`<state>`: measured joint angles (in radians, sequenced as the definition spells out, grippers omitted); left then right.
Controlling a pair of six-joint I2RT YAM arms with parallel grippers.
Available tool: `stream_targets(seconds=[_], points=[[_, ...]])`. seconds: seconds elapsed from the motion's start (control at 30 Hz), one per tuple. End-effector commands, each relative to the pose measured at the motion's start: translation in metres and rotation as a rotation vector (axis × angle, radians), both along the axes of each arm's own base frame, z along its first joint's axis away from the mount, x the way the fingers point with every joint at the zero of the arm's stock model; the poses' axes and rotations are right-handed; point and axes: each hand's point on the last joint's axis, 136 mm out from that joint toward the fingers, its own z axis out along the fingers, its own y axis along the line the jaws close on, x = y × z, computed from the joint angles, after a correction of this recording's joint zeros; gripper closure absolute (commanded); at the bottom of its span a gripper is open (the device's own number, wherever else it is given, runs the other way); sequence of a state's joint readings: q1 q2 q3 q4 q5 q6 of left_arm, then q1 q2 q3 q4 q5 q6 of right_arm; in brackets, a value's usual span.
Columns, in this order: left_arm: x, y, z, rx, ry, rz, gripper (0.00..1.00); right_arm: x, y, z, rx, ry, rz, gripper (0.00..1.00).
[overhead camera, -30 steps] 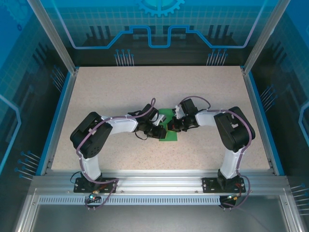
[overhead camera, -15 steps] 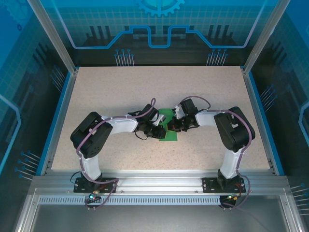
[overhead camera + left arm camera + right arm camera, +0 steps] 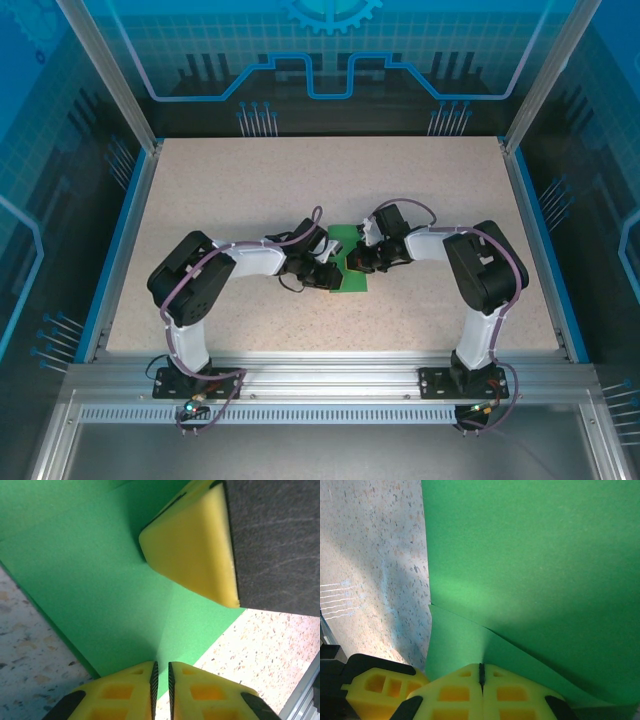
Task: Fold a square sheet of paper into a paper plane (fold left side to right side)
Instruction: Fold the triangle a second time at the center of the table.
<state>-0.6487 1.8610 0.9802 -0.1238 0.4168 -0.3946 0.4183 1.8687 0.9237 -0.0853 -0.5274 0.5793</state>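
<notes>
I can't read any writing, number or brand name in these views. The nearest thing to a sign is a blue gear emblem [image 3: 332, 12] printed at the top of the back panel [image 3: 330, 60], with blue circuit-style lines under it. It carries no lettering that I can make out. At this size there may be small print on it that's too fine to see from the overhead camera.
</notes>
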Motion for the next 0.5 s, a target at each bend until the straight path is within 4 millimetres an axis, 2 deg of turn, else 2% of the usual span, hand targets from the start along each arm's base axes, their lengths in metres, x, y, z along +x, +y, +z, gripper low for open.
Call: stream_targets(seconds=[0.0, 0.47], points=[[-0.02, 0.009, -0.014, 0.032, 0.073, -0.002, 0.84, -0.023, -0.02, -0.031, -0.104, 0.11, -0.018, 1.0], [-0.046, 0.033, -0.004, 0.05, 0.084, 0.029, 0.87, -0.023, -0.022, -0.033, -0.105, 0.115, -0.024, 1.0]])
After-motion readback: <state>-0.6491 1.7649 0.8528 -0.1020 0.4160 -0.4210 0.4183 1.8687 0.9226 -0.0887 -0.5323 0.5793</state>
